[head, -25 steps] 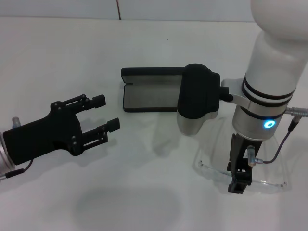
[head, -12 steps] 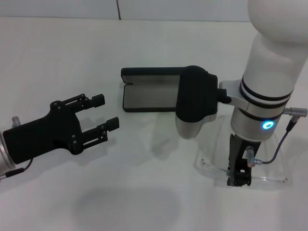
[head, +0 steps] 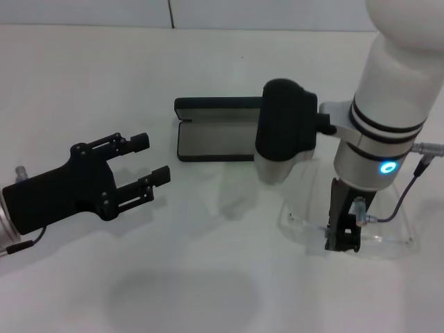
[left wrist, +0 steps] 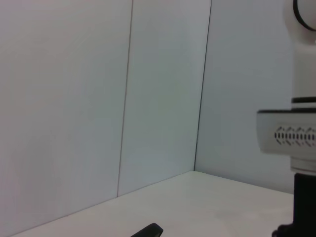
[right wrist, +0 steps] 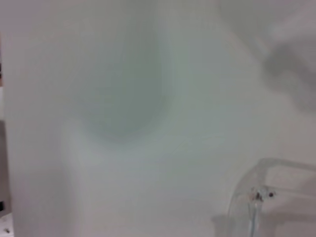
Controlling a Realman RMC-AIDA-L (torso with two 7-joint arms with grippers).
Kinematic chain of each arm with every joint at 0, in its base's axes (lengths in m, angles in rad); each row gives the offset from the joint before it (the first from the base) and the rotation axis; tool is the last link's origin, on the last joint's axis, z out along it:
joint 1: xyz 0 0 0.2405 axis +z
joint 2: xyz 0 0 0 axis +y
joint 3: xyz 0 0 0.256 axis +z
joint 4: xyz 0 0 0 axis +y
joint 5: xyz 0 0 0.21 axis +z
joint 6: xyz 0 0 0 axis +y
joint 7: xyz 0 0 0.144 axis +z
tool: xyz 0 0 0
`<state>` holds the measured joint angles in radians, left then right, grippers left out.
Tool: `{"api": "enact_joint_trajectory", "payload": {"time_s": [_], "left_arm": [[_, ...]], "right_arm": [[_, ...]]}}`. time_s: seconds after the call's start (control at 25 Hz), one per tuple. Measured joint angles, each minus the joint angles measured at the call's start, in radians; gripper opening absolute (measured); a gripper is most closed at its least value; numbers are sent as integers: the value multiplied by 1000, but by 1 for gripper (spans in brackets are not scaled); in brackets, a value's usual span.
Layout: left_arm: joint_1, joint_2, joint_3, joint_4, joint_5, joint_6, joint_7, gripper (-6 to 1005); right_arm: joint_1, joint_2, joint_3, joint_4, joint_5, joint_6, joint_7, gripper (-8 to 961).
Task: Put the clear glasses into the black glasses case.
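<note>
The clear glasses [head: 386,244] are at the right front of the white table, and a corner of them [right wrist: 269,195] shows in the right wrist view. My right gripper [head: 342,243] points straight down and is shut on their middle. The black glasses case [head: 215,139] lies open at the table's centre, its grey lining facing up and its lid standing along the far side. The right arm's black wrist housing hides the case's right end. My left gripper [head: 154,158] hovers open at the left, pointing toward the case with nothing between its fingers.
The right arm's white forearm [head: 388,104] rises above the glasses, with a cable [head: 402,201] looping beside it. In the left wrist view there is a white wall [left wrist: 98,98] and part of the right arm [left wrist: 291,138].
My right gripper has moved a little away from the table's front edge, and the clear glasses have moved with it. The left arm has hardly moved.
</note>
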<state>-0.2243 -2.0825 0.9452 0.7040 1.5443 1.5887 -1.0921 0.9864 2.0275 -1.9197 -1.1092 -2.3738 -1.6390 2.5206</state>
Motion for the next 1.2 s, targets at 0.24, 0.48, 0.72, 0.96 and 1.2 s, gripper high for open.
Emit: {"api": "enact_joint_trajectory", "payload": {"time_s": [0.24,0.48,0.72,0.96,1.2], "left_arm": [[0,-1,-43,0,1,-1,1,663],[-4,-2,-64,0,-21,-1,2,663],[-12,-2,-79,1,-66,10,0,663],[-33,-2,-74,19,-151,59,-6,663],[-73,-5,-46,72,-207,110,-7,598]], "right_arm": [[-23,-3,84,-34,-14,-37,-2,134],[-117,-7,239,-184,-11,-110,-37,126],[-225,-6,405,-330,33,-138,-114,125],[-412,-7,600,-356,322,-83,-402,125],[-544,-10,727,-121,672,-95,-900,123]]}}
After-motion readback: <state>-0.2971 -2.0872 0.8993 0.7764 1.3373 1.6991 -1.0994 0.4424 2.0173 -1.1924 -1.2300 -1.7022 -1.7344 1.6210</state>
